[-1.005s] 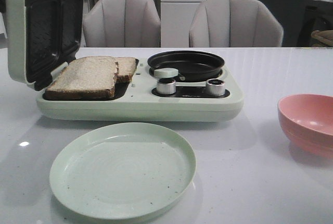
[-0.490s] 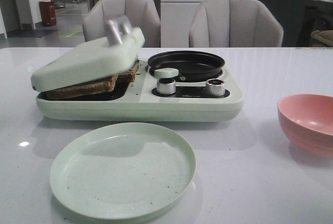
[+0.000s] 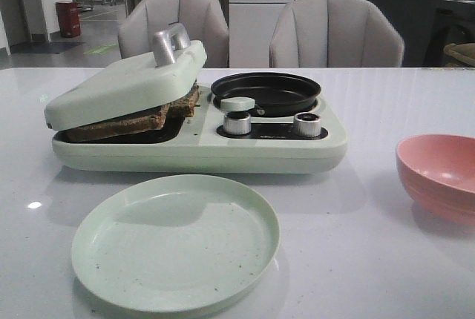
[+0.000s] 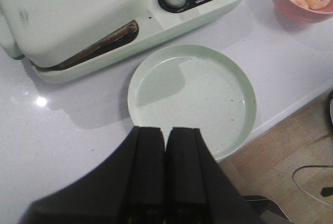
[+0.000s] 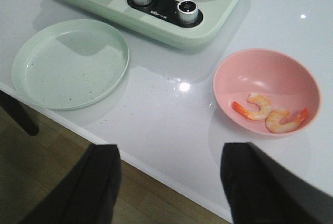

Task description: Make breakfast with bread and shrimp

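A glossy white table (image 3: 386, 260) fills the lower two thirds of the front view. On it, from the left edge to right of centre, sits a pale green breakfast machine (image 3: 200, 148). Its hinged pale green lid (image 3: 126, 85), with a metal handle (image 3: 169, 41) on top, lies tilted over the left half, resting on the bread rather than shutting flat. The two slices of pale bread with dark brown crusts (image 3: 130, 120) lie under that lid in the left compartment, only their edges showing. On the machine's right half rests a round black frying pan (image 3: 267, 90), with two silver knobs (image 3: 237, 122) in front of it.

In the lower centre of the front view, just in front of the machine, lies a round pale green plate (image 3: 175, 241). At the right edge sits a pink bowl (image 3: 438, 174); in the right wrist view, at centre right, it holds two curled orange-pink shrimp (image 5: 268, 113).

The left gripper (image 4: 166, 174) appears at the bottom centre of its wrist view, its black fingers (image 4: 145, 172) nearly closed, above the near rim of the plate. The right gripper (image 5: 169, 182) shows at the bottom of its wrist view, its fingers (image 5: 244, 177) spread wide apart and empty, over the table's near edge.
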